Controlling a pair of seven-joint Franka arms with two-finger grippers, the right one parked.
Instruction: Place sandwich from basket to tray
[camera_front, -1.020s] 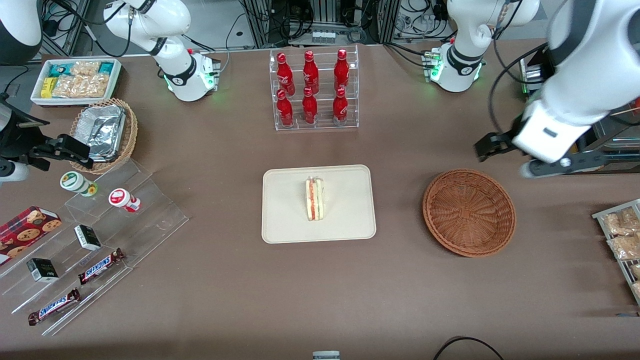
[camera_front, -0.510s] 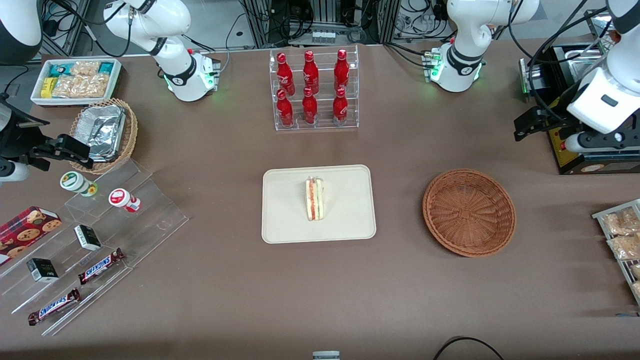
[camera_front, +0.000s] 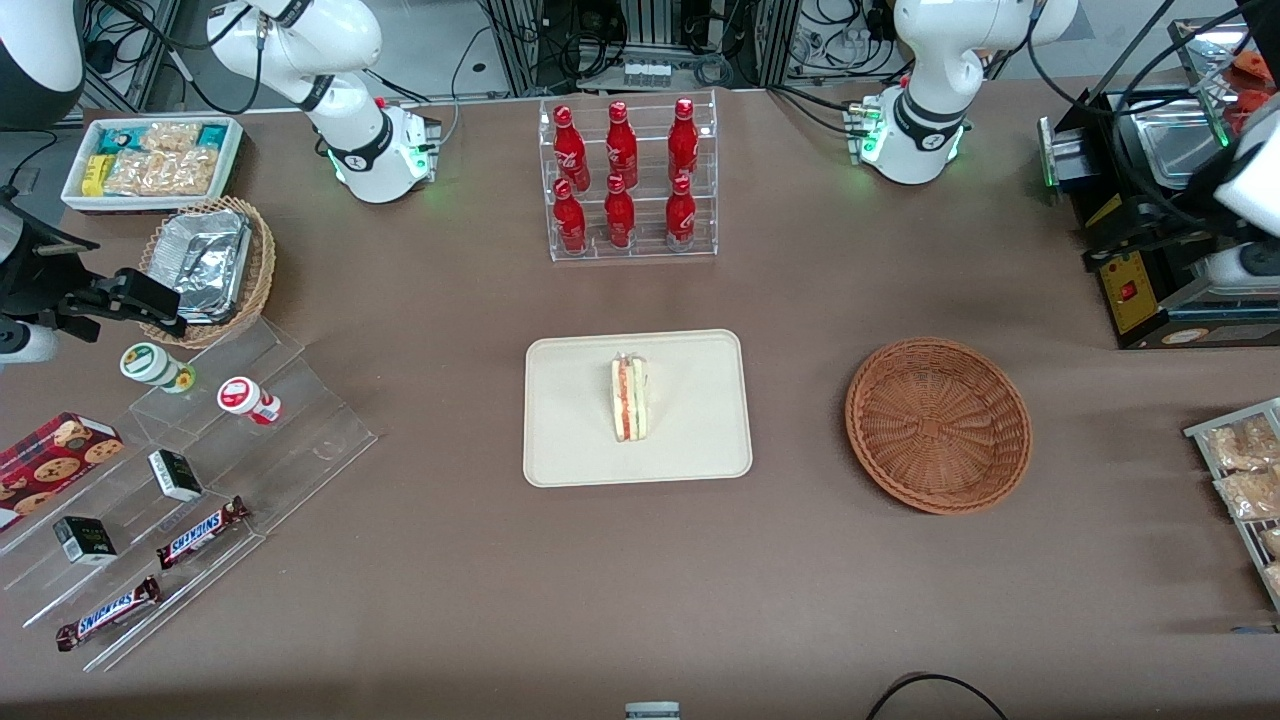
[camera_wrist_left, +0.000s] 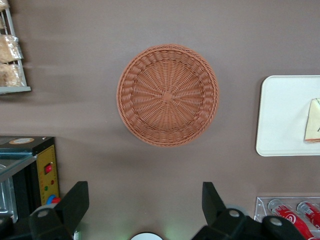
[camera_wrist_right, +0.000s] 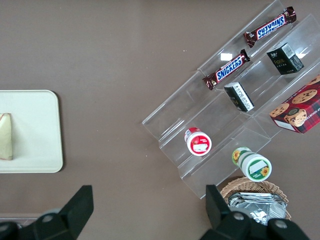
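The sandwich (camera_front: 629, 398), a white-bread wedge with red and green filling, lies on the middle of the cream tray (camera_front: 570, 450). The reddish-brown wicker basket (camera_front: 938, 425) is empty and stands beside the tray, toward the working arm's end of the table. The left arm's gripper (camera_front: 1225, 265) hangs high over a black machine at that end, well away from the basket. In the left wrist view the gripper (camera_wrist_left: 144, 205) is open and empty, its dark fingers (camera_wrist_left: 75, 202) wide apart above bare table, with the basket (camera_wrist_left: 167, 95), tray (camera_wrist_left: 282, 115) and sandwich (camera_wrist_left: 313, 120) in sight.
A clear rack of red bottles (camera_front: 627, 180) stands farther from the camera than the tray. The black machine (camera_front: 1150, 290) and a rack of snack bags (camera_front: 1245, 470) sit at the working arm's end. Acrylic steps with snacks (camera_front: 180, 480) and a foil-container basket (camera_front: 210, 265) sit at the parked arm's end.
The left arm's gripper has swung away from the basket toward the working arm's end of the table and over the black machine. The sandwich, tray and basket have not moved.
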